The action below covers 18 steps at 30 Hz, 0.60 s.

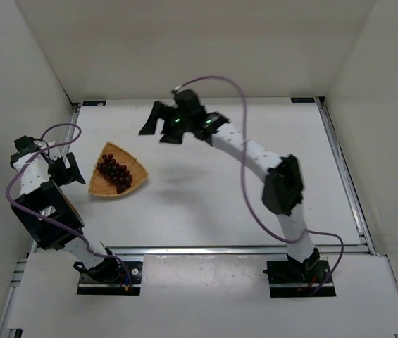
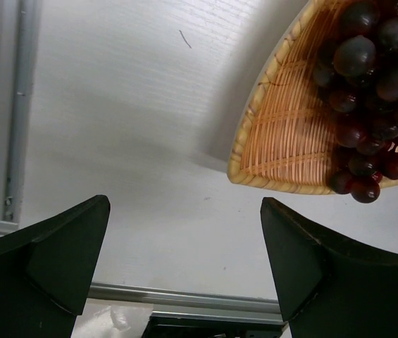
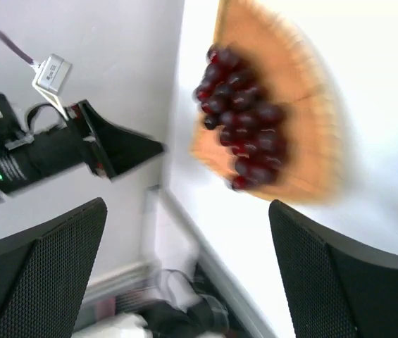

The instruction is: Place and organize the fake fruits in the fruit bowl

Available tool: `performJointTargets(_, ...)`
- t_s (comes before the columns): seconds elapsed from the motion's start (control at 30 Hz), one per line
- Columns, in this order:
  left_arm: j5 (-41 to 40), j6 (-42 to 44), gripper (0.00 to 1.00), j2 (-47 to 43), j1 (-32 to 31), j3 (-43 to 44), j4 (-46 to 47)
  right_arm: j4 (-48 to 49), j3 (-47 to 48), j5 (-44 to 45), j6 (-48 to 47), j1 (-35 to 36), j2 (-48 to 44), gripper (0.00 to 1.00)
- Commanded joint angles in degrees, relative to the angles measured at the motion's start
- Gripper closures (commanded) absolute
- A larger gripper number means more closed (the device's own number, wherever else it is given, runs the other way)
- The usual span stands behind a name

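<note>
The bunch of dark red-purple grapes (image 1: 115,172) lies in the tan wicker fruit bowl (image 1: 134,177) at the left of the table. In the left wrist view the grapes (image 2: 375,105) fill the bowl's (image 2: 283,134) right side, and one end hangs over its near rim. The right wrist view shows the grapes (image 3: 244,134) in the bowl (image 3: 304,120), blurred. My left gripper (image 1: 72,171) is open and empty just left of the bowl. My right gripper (image 1: 158,127) is open and empty, raised above the table behind and to the right of the bowl.
White walls enclose the table on three sides. A metal rail (image 1: 220,248) runs along the near edge and another along the right edge (image 1: 343,169). The right arm's purple cable (image 1: 244,162) hangs over the table.
</note>
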Motion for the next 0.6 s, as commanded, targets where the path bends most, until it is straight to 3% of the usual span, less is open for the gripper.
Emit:
performJointTargets(0.0, -2.5, 1.4, 0.01, -5.2, 0.2, 1.6, 1.6, -16.3, -3.4, 20.2, -27.0, -2.1, -21.2, 0.0)
performJointTargets(0.07, -4.7, 1.4, 0.01, -5.2, 0.2, 0.3, 2.3, -25.6, -12.5, 38.0, -34.9, -3.3, -28.4, 0.0)
performJointTargets(0.1, -5.4, 1.4, 0.01, -5.9, -0.4, 0.3, 2.3, -28.7, -15.4, 53.8, -34.9, -4.2, -30.2, 0.0)
performJointTargets(0.13, -6.1, 1.4, 0.01, -5.9, -0.4, -0.3, 2.9, -36.2, -19.1, 59.9, -34.0, -6.9, -31.6, 0.0)
performJointTargets(0.27, -6.1, 1.9, 0.01, -8.1, -0.9, -0.8, 3.5, -51.5, -23.7, 77.1, -21.0, -13.0, -38.9, 0.0)
performJointTargets(0.33, -6.6, 1.9, 0.01, -9.0, -0.9, -0.8, 4.0, -52.3, -31.5, 79.6, -14.2, -14.9, -42.7, 0.0)
performJointTargets(0.43, -7.9, 0.6, 0.01, -10.4, -0.9, -0.8, 4.0, -47.9, -44.5, 78.4, -11.3, -20.4, -52.3, 0.0)
performJointTargets(0.53, -11.1, -0.5, 0.01, -10.9, -1.4, -1.3, 4.0, -40.7, -52.8, 71.3, -13.4, -28.2, -56.8, 0.0)
performJointTargets(0.57, -11.1, -0.5, 0.01, -10.9, -1.4, -1.9, 4.0, -39.0, -57.1, 65.2, -14.0, -30.4, -59.1, 0.0)
